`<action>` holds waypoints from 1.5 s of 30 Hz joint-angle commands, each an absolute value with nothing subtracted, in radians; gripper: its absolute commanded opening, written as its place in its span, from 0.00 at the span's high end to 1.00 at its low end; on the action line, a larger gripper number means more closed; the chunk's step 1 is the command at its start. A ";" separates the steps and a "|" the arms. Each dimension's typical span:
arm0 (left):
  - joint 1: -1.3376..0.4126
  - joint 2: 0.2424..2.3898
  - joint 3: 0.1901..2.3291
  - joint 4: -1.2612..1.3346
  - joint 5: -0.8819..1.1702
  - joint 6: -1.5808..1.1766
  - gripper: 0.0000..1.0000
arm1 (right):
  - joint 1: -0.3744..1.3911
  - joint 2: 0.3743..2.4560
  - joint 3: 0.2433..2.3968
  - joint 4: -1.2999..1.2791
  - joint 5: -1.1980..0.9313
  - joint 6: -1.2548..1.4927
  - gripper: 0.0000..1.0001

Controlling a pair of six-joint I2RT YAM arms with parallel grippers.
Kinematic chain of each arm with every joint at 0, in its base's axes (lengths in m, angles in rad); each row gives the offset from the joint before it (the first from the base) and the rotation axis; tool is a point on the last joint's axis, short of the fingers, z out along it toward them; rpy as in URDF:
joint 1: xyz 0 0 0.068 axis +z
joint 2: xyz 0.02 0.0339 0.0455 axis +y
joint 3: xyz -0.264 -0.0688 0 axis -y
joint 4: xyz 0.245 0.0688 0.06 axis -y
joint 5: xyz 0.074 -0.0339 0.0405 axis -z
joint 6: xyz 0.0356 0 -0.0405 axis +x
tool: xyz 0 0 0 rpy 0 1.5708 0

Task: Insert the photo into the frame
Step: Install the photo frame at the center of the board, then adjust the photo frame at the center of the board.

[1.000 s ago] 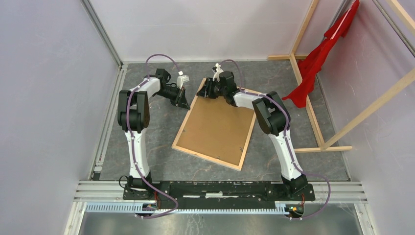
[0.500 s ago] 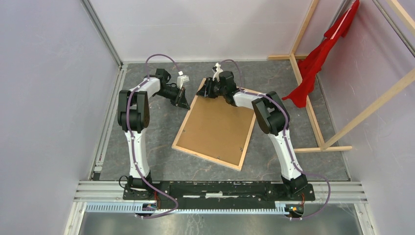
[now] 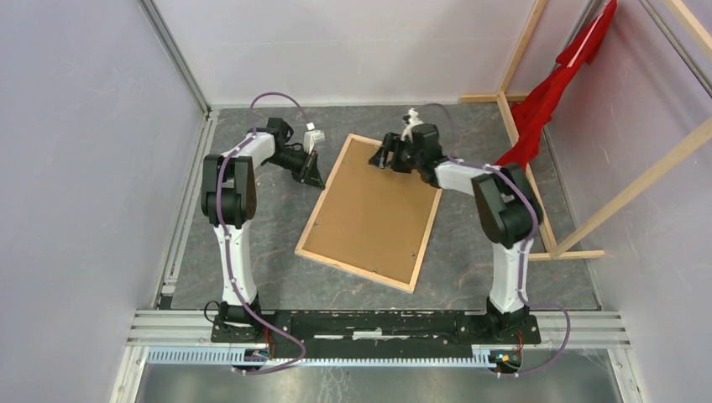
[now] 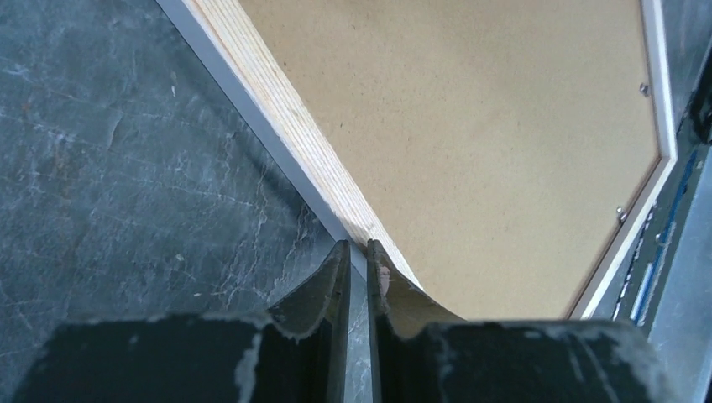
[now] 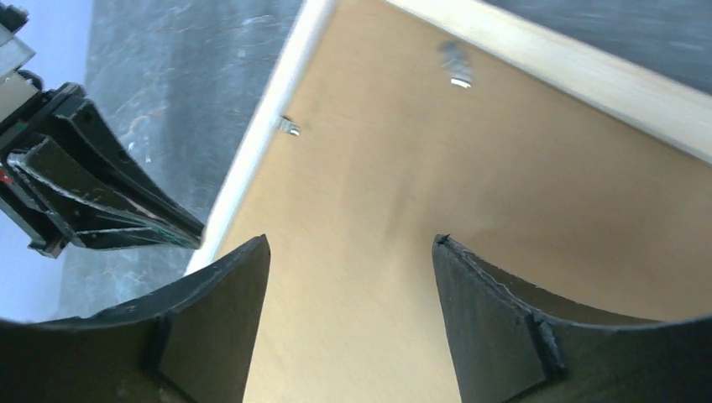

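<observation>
Swung rightward since the earlier frame, the right arm now carries the right gripper over the far end of the backing board, jaws wide. On the grey surface the frame lies wood side up. The left gripper meets its left border, jaws narrow.

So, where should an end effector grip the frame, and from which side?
Take the frame by the thin wooden border of its long left side, coming from the left, beside the left end effector. It lies flat, back up, with the backing board filling its middle, so probably only the edges offer a pinch.
</observation>
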State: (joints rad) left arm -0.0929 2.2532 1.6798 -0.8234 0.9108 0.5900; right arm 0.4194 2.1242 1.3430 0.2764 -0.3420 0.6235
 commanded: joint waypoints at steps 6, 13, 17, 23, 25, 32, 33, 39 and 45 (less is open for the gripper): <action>-0.068 2.139 1.615 -0.957 0.722 0.800 0.76 | 0.288 1.624 0.953 0.119 0.040 0.529 0.02; -0.084 2.067 1.469 -0.940 0.716 0.843 0.75 | 0.204 1.564 0.799 0.138 -0.032 0.555 0.02; -0.134 2.026 1.372 -0.899 0.701 0.853 0.75 | 0.191 1.574 0.771 0.168 -0.039 0.568 0.02; -0.196 1.973 1.265 -0.892 0.704 0.893 0.76 | 0.189 1.694 0.857 0.202 -0.159 0.574 0.02; -0.223 1.937 1.225 -0.908 0.708 0.928 0.76 | 0.189 1.747 0.899 0.221 -0.205 0.579 0.02; -0.325 1.865 1.120 -0.985 0.743 1.034 0.76 | 0.261 1.878 1.037 0.231 -0.329 0.589 0.02; -0.338 1.861 1.115 -1.009 0.748 1.053 0.75 | 0.274 1.886 1.057 0.215 -0.330 0.581 0.02; -0.309 1.837 1.188 -1.232 0.705 1.229 0.71 | 0.274 1.903 1.111 0.204 -0.317 0.574 0.02; -0.065 1.912 1.491 -1.081 0.655 1.027 0.67 | 0.278 1.947 1.247 0.099 -0.247 0.556 0.03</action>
State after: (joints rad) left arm -0.2173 1.8885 1.2793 -1.1965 0.6785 1.1233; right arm 0.2695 1.9522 1.1671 0.1341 -0.2855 0.5697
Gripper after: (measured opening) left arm 0.320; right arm 0.974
